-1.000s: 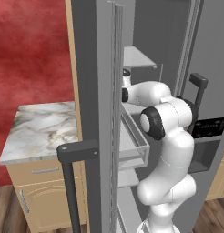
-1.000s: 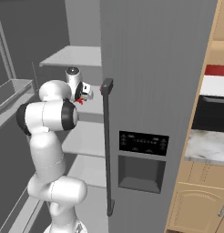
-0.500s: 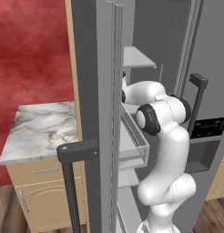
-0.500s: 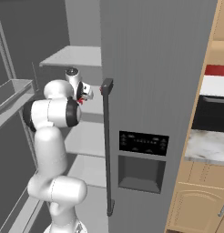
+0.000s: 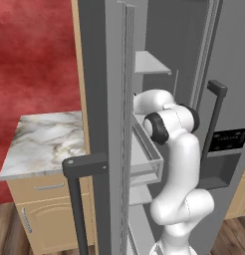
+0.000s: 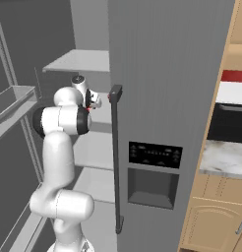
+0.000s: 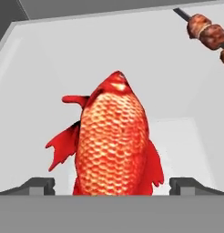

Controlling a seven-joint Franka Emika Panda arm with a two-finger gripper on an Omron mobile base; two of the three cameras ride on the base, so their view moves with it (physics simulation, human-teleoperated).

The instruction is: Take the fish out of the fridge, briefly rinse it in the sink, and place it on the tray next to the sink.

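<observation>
The fish (image 7: pixel 114 145) lay on a pale shelf (image 7: pixel 50 82) inside the fridge (image 6: pixel 172 74), directly ahead of my claw (image 7: pixel 112 184), its scaled red-orange body running away from me along the shelf. My two fingertips (image 7: pixel 38 185) stood wide apart, one on either side of the near end of the fish, and neither pad appeared to touch it. So my claw was released, with nothing gripped.

In the right base view my arm (image 6: pixel 61 123) reached into the open fridge compartment past the dark bar handle (image 6: pixel 115 157), with my hand at the height of a middle shelf. A speck of red showed just beside the hand there; I took it for the fish. Further back on the same shelf, off to one side, lay a skewer of browned meat (image 7: pixel 209 34), well apart from the fish.

As I judged it, the task was barely begun. The fridge door stood open and I was lined up for the pick, but the fish was not yet grasped or lifted. Closing on it, carrying it out, rinsing it in the sink and setting it on the tray all remained. The body looked rounded and possibly slippery, so I expected the grip to need centring across its widest part.
</observation>
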